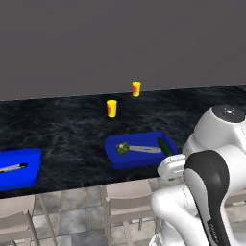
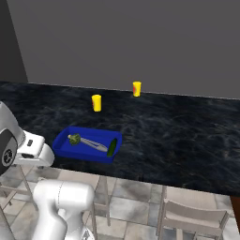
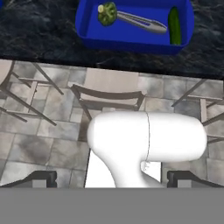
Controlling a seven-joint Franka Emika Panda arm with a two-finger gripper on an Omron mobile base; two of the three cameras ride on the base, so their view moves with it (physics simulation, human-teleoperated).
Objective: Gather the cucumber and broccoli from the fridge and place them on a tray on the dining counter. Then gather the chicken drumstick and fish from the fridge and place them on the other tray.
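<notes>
The claw [image 3: 112,177], spread wide and empty, hangs low over the tiled floor, short of the black marbled stone desk [image 1: 67,125]. Ahead of it on the desk's near edge sits the blue plastic tray [image 3: 131,39], already holding the lumpy green broccoli floret [image 3: 106,13] and the dark green stick-shaped cucumber [image 3: 174,25], which lies lengthwise, pointing away from the claw; the meat items are probably next.

Broccoli [image 3: 106,13] and cucumber [image 3: 174,26] lie in a tray [image 3: 131,41] on the dining counter [image 2: 178,136].
</notes>
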